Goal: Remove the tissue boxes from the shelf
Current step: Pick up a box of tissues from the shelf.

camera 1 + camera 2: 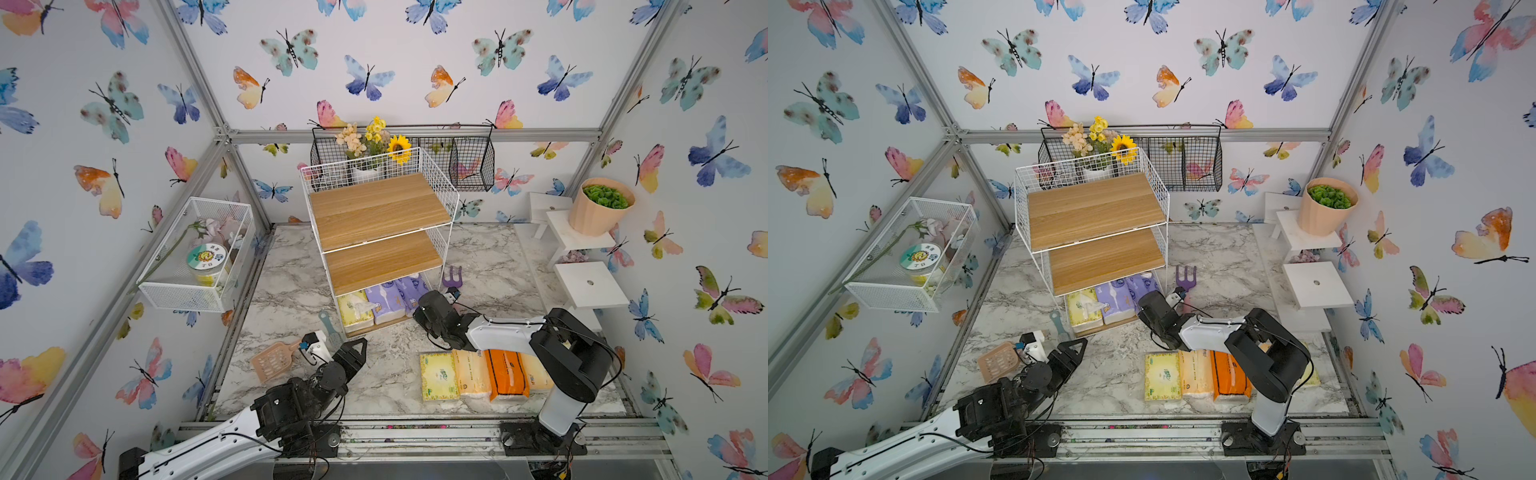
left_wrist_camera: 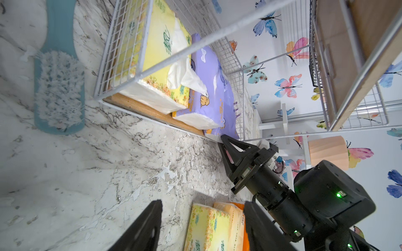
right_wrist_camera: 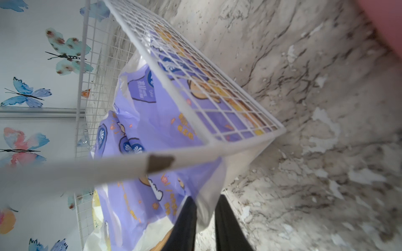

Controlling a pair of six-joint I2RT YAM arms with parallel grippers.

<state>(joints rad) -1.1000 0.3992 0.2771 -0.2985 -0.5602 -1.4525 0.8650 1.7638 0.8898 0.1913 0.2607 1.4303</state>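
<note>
Left pincer [image 1: 359, 353] hangs half-open, empty; right pincer [image 3: 205, 198] nips the purple pack [image 3: 156, 121] just ahead by its end, likely to drag it off the shelf [image 3: 217, 104].

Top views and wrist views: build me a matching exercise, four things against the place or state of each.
Things: 1 orange pack; 2 end purple pack; 3 teal brush; 4 left claw.
States: A open, empty; B on the table beside the shelf; C in the row of packs on the table; D on the shelf, pinched by the right claw.
Pairs: 1-C; 2-D; 3-B; 4-A.
</note>
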